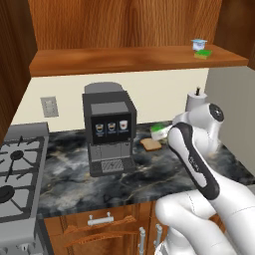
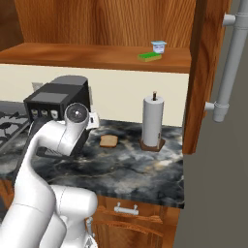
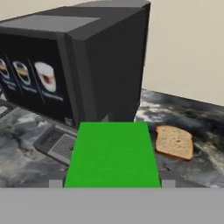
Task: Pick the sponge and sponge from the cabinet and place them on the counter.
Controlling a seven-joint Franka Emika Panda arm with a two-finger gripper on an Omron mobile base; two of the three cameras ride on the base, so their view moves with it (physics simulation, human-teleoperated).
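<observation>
One green sponge lies between my fingertips in the hand view, and my gripper is shut on it. It hangs above the dark marbled counter, beside the coffee machine's front. In the left base view this sponge peeks out behind my forearm, over the counter. The other sponge rests on the open cabinet's wooden shelf, at its right end, well above my hand.
A black coffee machine stands on the counter left of my hand. A bread slice lies near it. A paper towel roll stands at the right. A white-and-blue cup sits behind the shelf sponge. The stove is at far left.
</observation>
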